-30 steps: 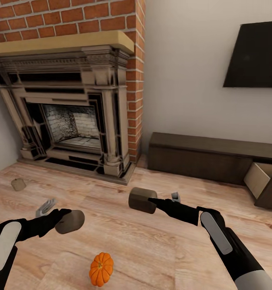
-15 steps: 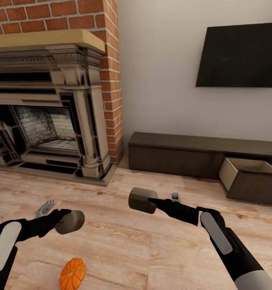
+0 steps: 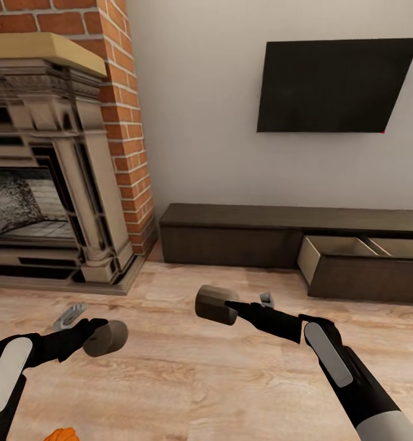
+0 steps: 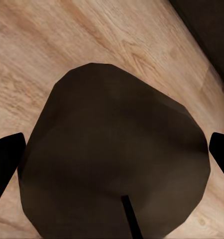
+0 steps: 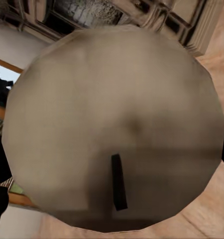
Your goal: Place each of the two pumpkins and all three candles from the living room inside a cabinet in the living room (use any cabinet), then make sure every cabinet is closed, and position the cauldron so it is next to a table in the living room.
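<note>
Two grey-beige candles are held above the wood floor. My left gripper [image 3: 93, 331] is shut on one candle [image 3: 106, 338], whose dark end face [image 4: 112, 159] looms close in the left wrist view. My right gripper [image 3: 238, 306] is shut on the other candle [image 3: 214, 304], seen pale with its wick [image 5: 117, 124] in the right wrist view. An orange pumpkin [image 3: 60, 435] peeks in at the bottom edge, below my left arm. The long dark-brown cabinet [image 3: 230, 236] stands against the wall ahead, with one drawer [image 3: 353, 260] pulled open at its right. The cauldron and table are out of view.
A brick fireplace [image 3: 53, 184] with a stone surround and raised hearth fills the left side. A black TV [image 3: 331, 86] hangs on the wall above the cabinet. Bare wood floor [image 3: 230, 380] lies between me and the cabinet.
The head view has swung right: fireplace and pumpkin slid left, and the cabinet with its open drawer came further into view. Both grippers hold their candles as before.
</note>
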Tool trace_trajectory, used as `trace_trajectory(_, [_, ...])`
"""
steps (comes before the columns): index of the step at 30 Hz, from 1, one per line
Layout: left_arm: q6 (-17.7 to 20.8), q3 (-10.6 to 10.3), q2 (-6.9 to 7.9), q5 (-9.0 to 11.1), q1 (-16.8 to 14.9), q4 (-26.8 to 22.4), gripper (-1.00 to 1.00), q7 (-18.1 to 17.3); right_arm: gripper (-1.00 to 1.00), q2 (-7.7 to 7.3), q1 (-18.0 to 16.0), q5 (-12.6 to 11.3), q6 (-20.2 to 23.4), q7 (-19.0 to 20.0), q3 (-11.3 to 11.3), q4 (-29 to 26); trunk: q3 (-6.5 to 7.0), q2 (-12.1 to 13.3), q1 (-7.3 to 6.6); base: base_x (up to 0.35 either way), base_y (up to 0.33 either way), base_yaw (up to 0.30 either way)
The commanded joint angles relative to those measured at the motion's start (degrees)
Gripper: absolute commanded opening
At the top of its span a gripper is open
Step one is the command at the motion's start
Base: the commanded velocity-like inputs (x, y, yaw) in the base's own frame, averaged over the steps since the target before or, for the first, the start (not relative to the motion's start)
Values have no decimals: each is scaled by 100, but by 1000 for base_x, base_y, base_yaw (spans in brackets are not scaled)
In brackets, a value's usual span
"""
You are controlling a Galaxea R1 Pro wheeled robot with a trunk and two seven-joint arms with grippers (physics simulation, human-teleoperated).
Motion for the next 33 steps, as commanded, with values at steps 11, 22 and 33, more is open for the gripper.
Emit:
trace_trajectory(11, [13,1,0,81,-4,-5,-100,68,-100,-3,-5,-57,27,10,4,1,-5,-2,2,303,-105,-135])
trace_trajectory(22, [9,-4,0,74,-4,-5,-100,68,-100,-3,-5,-57,27,10,4,1,-5,-2,2,254,-216,-287])
trace_trajectory(33, [5,-5,0,74,-4,-5,-100,68,-100,-4,-5,-57,27,10,4,1,-5,-2,2,145,-294,-122])
